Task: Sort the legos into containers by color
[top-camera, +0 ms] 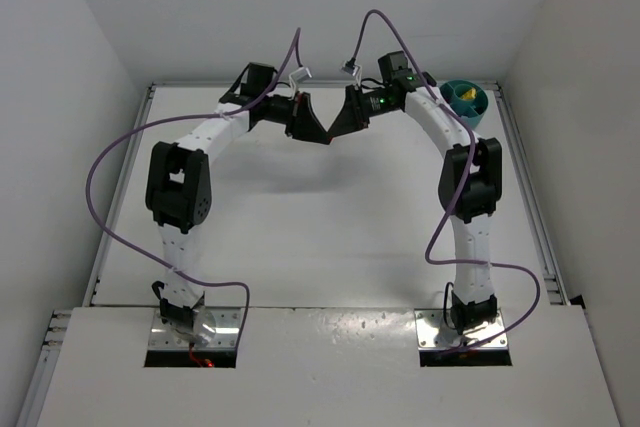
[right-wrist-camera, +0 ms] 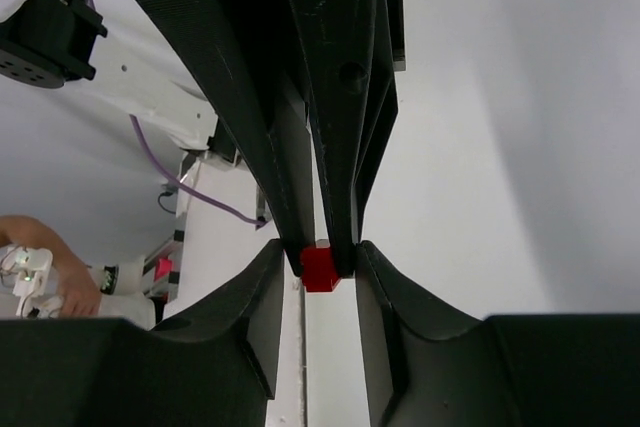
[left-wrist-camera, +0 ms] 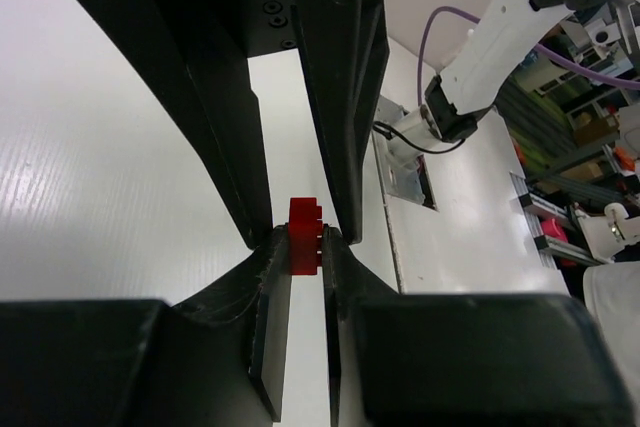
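Two hands meet tip to tip above the middle of the surface (top-camera: 320, 237), and the step in hand looks like a hand-over of one brick. The left hand (left-wrist-camera: 303, 244) is pinched narrow on a small red brick (left-wrist-camera: 304, 219), which sits right at its fingertips with only a short end sticking out beyond them towards the other hand. The brick appears to be held clear of the surface, not resting on it. The right hand (right-wrist-camera: 318, 247) faces it head-on with its two fingers partly spread. They stand on either side of the brick and of the left fingertips, a gap showing on both sides, so it holds nothing yet. Well to the right of the right hand, out past its wrist, stands the teal tub (top-camera: 476, 115) with a yellow bit (top-camera: 465, 97) already in one compartment; what the other compartments hold is too small to tell. The next move probably calls for the right hand to take the free end of the brick, not the left fingertips, and to have it firmly before the left hand lets go. It would then need to swing right to the tub and pick a compartment other than the yellow one.
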Controlling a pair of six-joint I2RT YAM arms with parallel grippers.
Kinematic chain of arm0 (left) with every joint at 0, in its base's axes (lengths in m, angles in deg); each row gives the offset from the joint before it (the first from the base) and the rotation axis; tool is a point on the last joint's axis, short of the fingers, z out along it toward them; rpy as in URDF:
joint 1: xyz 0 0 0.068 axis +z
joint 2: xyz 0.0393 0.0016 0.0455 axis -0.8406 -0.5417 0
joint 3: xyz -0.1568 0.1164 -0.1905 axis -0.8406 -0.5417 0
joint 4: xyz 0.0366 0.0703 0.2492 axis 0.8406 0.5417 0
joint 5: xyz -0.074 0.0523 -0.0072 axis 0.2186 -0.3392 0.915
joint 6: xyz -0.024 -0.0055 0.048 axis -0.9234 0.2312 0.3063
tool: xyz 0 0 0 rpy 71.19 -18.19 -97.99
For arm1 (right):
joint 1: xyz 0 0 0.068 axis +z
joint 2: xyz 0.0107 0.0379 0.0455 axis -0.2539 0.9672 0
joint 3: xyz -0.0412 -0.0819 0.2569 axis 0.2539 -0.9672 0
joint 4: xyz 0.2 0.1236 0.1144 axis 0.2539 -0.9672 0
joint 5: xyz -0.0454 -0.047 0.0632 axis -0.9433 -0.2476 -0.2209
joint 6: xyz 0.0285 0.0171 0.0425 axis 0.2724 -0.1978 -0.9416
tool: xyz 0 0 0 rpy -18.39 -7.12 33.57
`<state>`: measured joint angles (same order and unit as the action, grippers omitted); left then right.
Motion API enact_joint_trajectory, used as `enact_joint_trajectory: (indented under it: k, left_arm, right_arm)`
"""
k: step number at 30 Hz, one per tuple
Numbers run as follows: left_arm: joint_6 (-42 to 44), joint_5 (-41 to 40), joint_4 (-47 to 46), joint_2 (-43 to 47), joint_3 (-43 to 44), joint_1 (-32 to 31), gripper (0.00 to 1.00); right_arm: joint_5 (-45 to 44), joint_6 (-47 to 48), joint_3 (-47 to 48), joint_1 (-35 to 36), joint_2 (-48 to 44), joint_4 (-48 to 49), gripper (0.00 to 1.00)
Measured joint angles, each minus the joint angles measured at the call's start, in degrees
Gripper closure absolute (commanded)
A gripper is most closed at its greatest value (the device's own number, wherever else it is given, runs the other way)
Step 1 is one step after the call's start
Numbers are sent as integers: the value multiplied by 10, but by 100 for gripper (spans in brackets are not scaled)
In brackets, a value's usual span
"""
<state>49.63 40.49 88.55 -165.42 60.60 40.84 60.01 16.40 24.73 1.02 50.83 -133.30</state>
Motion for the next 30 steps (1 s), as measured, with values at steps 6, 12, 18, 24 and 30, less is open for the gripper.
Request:
enact_joint_trajectory:
  k: [6,12,18,24,30]
  left_arm:
    - [0,5,2,0,0,2,79]
    - [3,7,4,0,0,5,78]
    - [7,9,4,0,0,6,77]
    - [14,11,4,0,0,7,77]
    - [20,14,3,0,0,9,77]
  right_arm:
    - [1,2,-2,1,0,3,74]
    - [3,0,-5,1,0,15,71]
    - [9,-16,-11,0,-1,33,71]
    - [19,-52,-23,0,-1,64,65]
    - [30,-94,-35,-4,-1,100,69]
